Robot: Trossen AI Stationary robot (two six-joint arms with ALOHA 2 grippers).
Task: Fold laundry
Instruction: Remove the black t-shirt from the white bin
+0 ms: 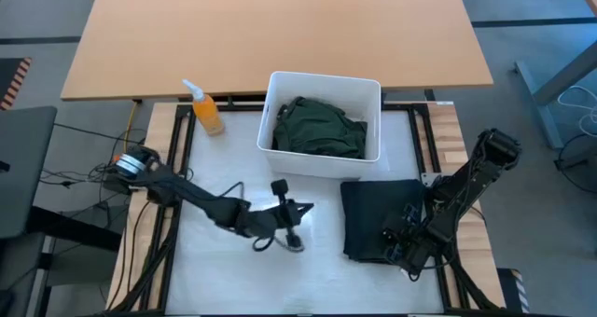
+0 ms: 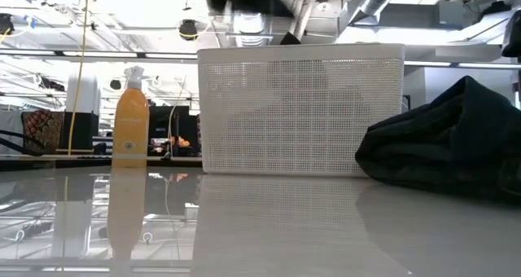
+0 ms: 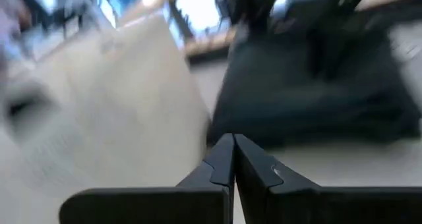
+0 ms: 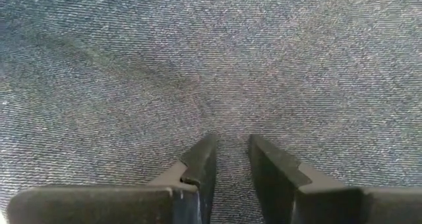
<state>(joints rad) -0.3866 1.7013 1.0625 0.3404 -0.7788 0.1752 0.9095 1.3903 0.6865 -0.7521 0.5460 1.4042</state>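
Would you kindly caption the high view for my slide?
Right pincer presses a folded black garment; shut left pincer sweeps in front of the white bin of green laundry.

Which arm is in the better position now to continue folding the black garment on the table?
The right. The right gripper sits on the folded black garment, fingers parted against the cloth. The left gripper is shut, over bare table beside the garment.

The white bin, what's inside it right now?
The white bin holds a crumpled dark green garment filling most of it. Whether anything lies beneath that garment cannot be seen; the cloth covers the bottom.
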